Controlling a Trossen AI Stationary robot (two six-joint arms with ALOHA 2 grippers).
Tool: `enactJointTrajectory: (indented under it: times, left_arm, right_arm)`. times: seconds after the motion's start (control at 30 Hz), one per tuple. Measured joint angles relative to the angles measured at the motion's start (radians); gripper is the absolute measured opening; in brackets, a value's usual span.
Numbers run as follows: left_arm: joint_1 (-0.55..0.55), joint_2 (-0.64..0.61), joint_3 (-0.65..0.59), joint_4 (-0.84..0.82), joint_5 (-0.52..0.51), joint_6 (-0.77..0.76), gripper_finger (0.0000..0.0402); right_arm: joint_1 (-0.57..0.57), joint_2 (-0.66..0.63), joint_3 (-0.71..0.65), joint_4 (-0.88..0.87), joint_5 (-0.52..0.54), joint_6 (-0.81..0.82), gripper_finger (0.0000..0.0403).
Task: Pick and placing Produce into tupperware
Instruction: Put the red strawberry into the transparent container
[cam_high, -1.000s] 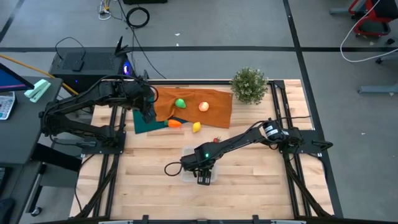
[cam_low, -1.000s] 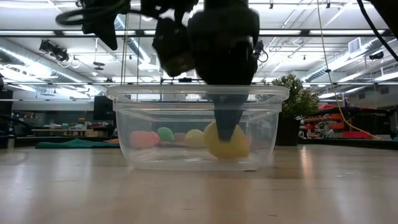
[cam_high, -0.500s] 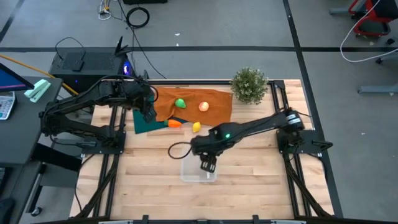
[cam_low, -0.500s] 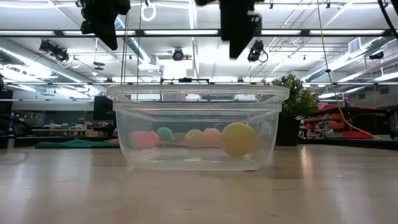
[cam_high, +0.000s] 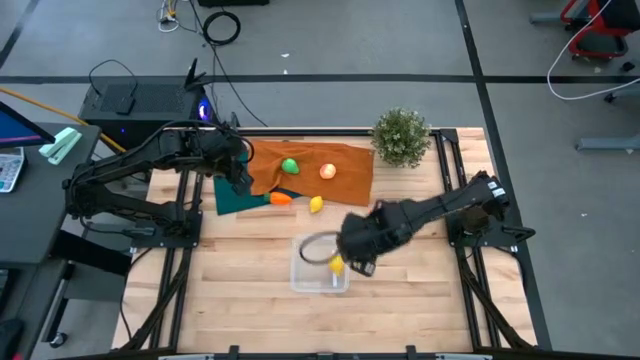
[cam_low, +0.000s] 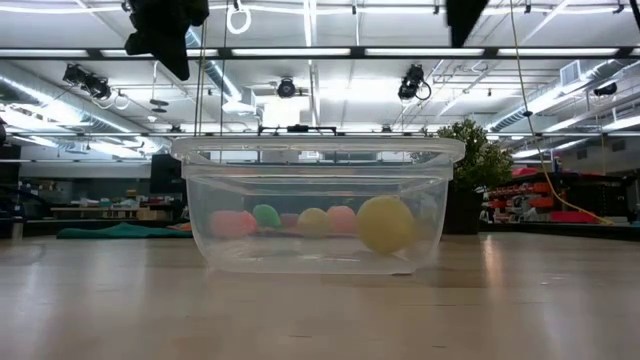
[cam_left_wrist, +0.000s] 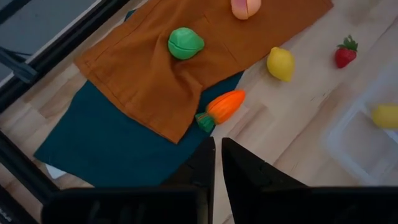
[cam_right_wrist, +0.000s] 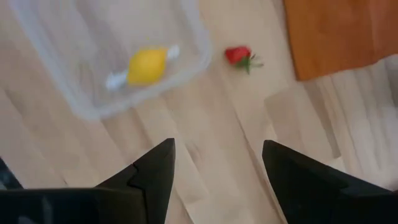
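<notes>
The tupperware (cam_high: 318, 266) sits on the bare desk (cam_high: 240, 290) with one lemon (cam_high: 337, 264) lying inside it, near the wall on the right arm's side. The right gripper (cam_right_wrist: 214, 165) hangs above the desk just beside that wall, its fingers (cam_right_wrist: 152, 171) spread apart and holding nothing; in its wrist view the lemon lies loose on the clear floor of the tub. The strawberry (cam_right_wrist: 239, 55) lies on the wood between the tupperware and the orange cloth (cam_high: 315, 172).

The left gripper (cam_left_wrist: 217, 155) hovers over the teal cloth (cam_high: 237, 197) at the far left of the desk, its fingers (cam_left_wrist: 202, 163) pressed nearly together with only a thin slit between them, gripping nothing. Just beyond them the carrot (cam_left_wrist: 221, 109) lies partly on the teal cloth at the edge of the orange cloth. The second lemon (cam_left_wrist: 280, 63) lies on the wood past the carrot. On the orange cloth rest the green round one (cam_left_wrist: 185, 43) and the apple (cam_high: 327, 171), apart from each other.

A potted plant (cam_high: 401, 136) stands at the far right corner of the desk, beside the orange cloth. In the low view the tupperware stands level on the desk, the lemon resting on its floor.
</notes>
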Motion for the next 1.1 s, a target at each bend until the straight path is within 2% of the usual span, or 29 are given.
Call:
enactJointTrajectory:
  times: [0.17,0.23,0.33,0.47,0.6,0.73,0.9,1.1]
  left_arm:
    - [0.0,0.0,0.0,0.0,0.0,-0.031,0.0039]
    - [0.0,0.0,0.0,0.0,0.0,-0.038,0.0036]
    - [0.0,0.0,0.0,0.0,0.0,-0.057,0.0032]
    - [0.0,0.0,0.0,0.0,0.0,-0.057,0.003]
    - [0.0,0.0,0.0,0.001,0.0,-0.053,0.0035]
    - [0.0,0.0,0.0,0.001,-0.016,-0.008,0.004]
    - [0.0,0.0,0.0,0.001,-0.05,0.005,0.0036]
    - [0.0,0.0,0.0,0.004,-0.074,0.008,0.0037]
  right_arm:
    - [0.104,-0.025,-0.119,0.009,0.018,0.029,0.021]
    - [0.132,-0.059,-0.221,0.046,0.017,0.048,0.021]
    - [0.141,-0.133,-0.421,0.194,-0.026,0.102,0.021]
    - [0.12,-0.27,-0.68,0.412,-0.085,0.199,0.021]
    - [0.061,-0.396,-0.865,0.481,-0.089,0.267,0.021]
    - [-0.046,-0.5,-1.008,0.574,-0.132,0.244,0.021]
    - [-0.206,-0.54,-1.083,0.72,-0.246,0.144,0.021]
    - [-0.382,-0.459,-1.0,0.753,-0.314,-0.077,0.0206]
